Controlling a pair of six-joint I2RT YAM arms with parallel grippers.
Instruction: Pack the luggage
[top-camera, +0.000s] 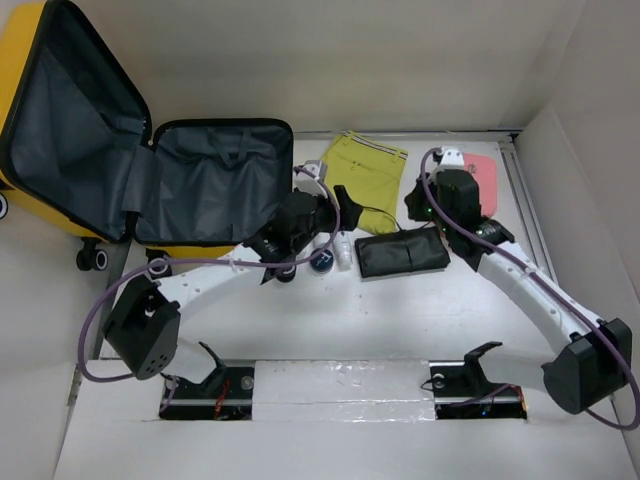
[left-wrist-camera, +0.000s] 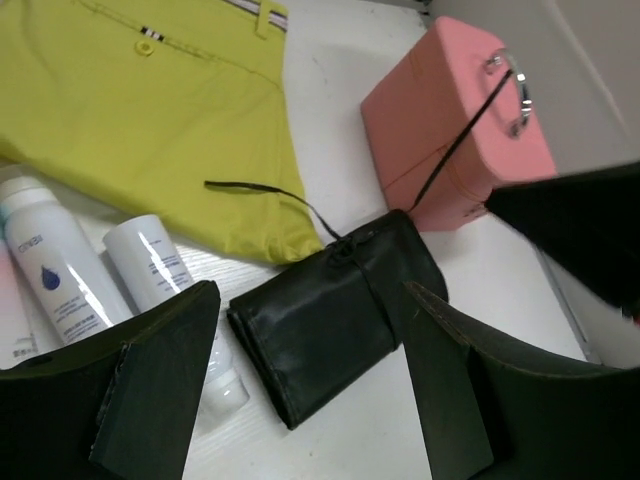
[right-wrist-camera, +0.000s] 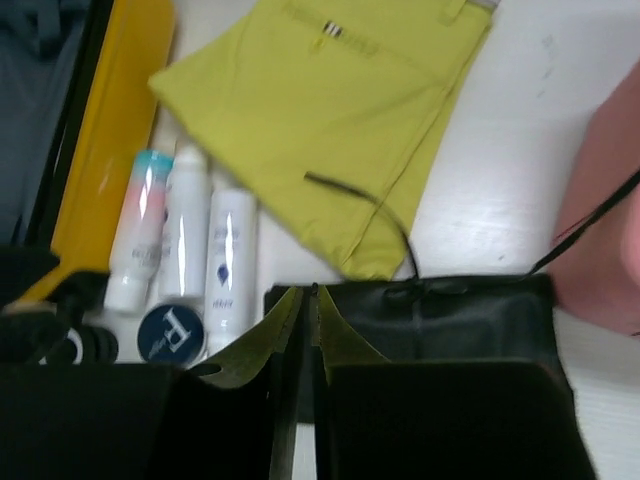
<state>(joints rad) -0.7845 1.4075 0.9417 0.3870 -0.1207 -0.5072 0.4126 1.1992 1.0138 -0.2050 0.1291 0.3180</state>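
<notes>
Far off to the left of both pincers: a small bright-yellow hard suitcase with grey cloth inside (top-camera: 215, 185), lying wide open, lid tipped up on the left. Nearer to the left arm than the right, so probably the left arm's job to drop things in.

Next, the left pincer (left-wrist-camera: 310, 300): spread wide, holding nothing, pointing away from the suitcase. Beside the left finger, white plastic bottles (left-wrist-camera: 55, 265) lying close together. Past those, folded yellow-green cloth shorts (top-camera: 365, 165).

Right in front of the open fingers, a soft black rolled pouch (left-wrist-camera: 325, 315), long side running across the gap. Might need a turn of the wrist to grab the short way.

Just above the pouch, the right pincer (right-wrist-camera: 312, 292): squeezed shut, tips together. Not pinching the pouch, holding nothing. Off to the right of that, a pink boxy case with a metal handle (left-wrist-camera: 460, 130).
</notes>
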